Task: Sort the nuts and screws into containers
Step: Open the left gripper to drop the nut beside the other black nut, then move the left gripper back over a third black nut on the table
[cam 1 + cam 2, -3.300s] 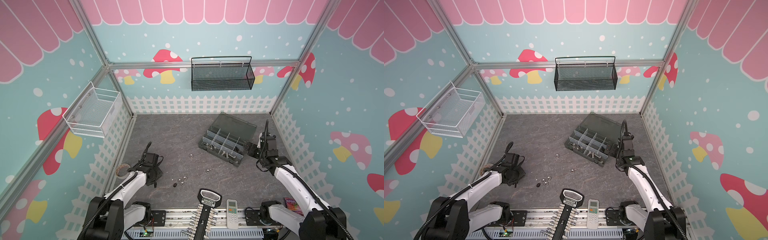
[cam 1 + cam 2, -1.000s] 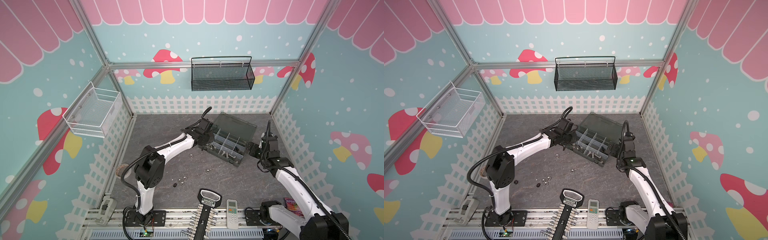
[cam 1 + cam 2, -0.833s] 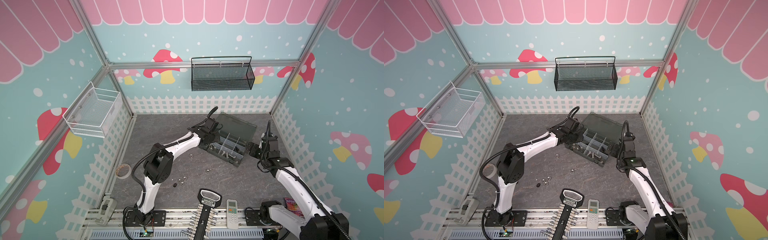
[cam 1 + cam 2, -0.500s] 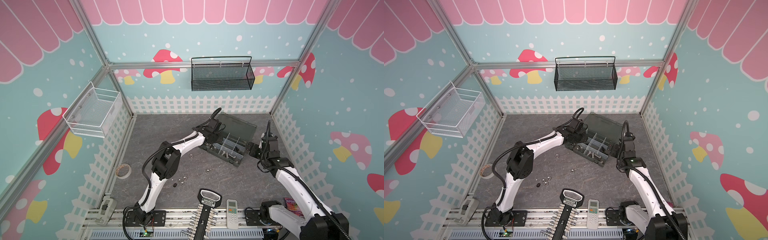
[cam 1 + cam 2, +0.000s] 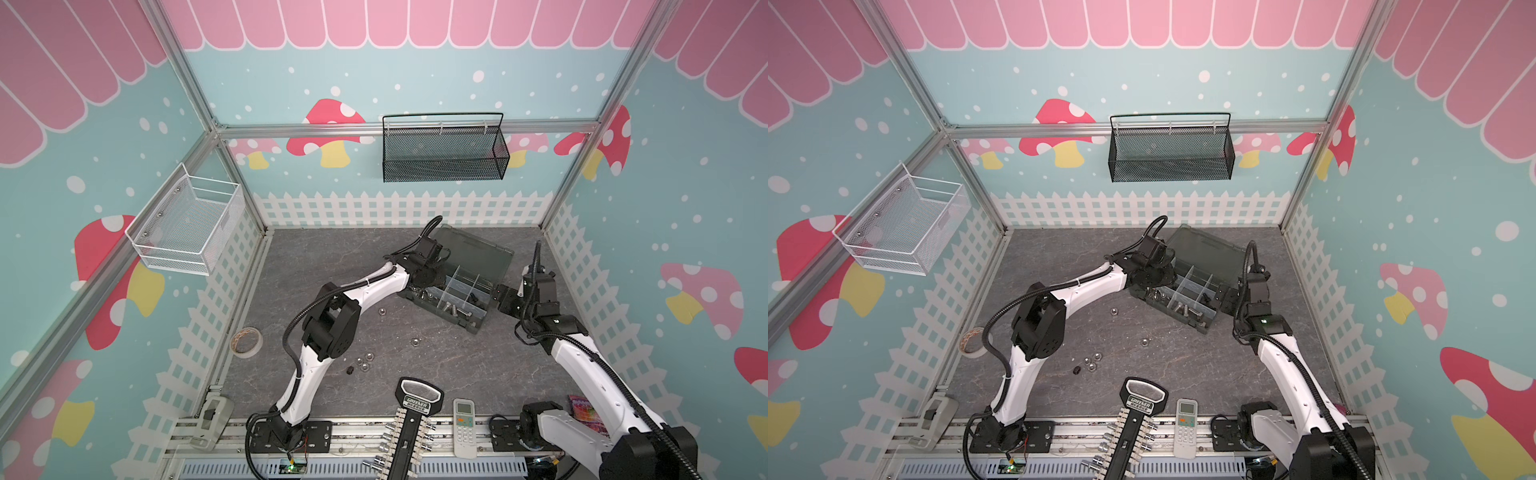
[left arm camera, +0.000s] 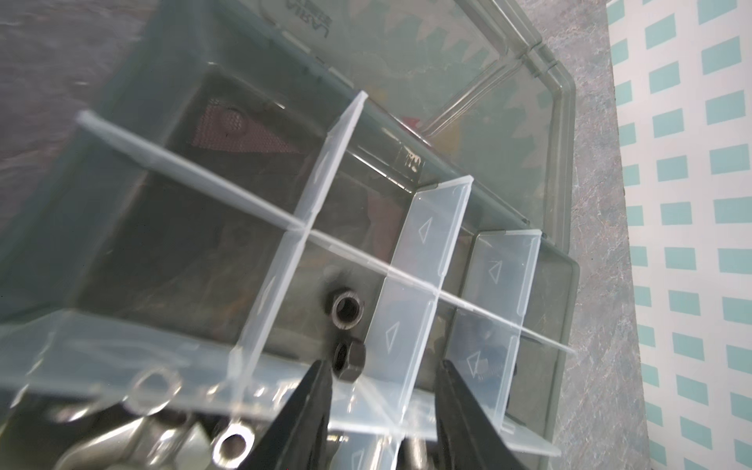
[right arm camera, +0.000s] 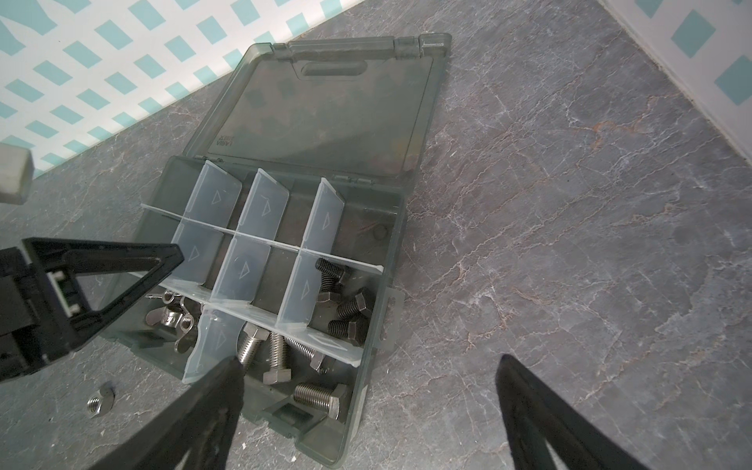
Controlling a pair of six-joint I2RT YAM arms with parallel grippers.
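Two black nuts (image 6: 346, 313) lie in the compartment just ahead of the left gripper (image 6: 382, 364), one right beside a fingertip (image 6: 313, 382). Jaws partly apart, nothing between: likely a release into the organiser box (image 7: 325, 122). Clear dividers (image 6: 419, 260) crowd both fingers, so exit straight up. Right gripper (image 7: 368, 360) wide, empty, screws (image 7: 280, 358) just ahead, open floor (image 7: 569, 244) beside.
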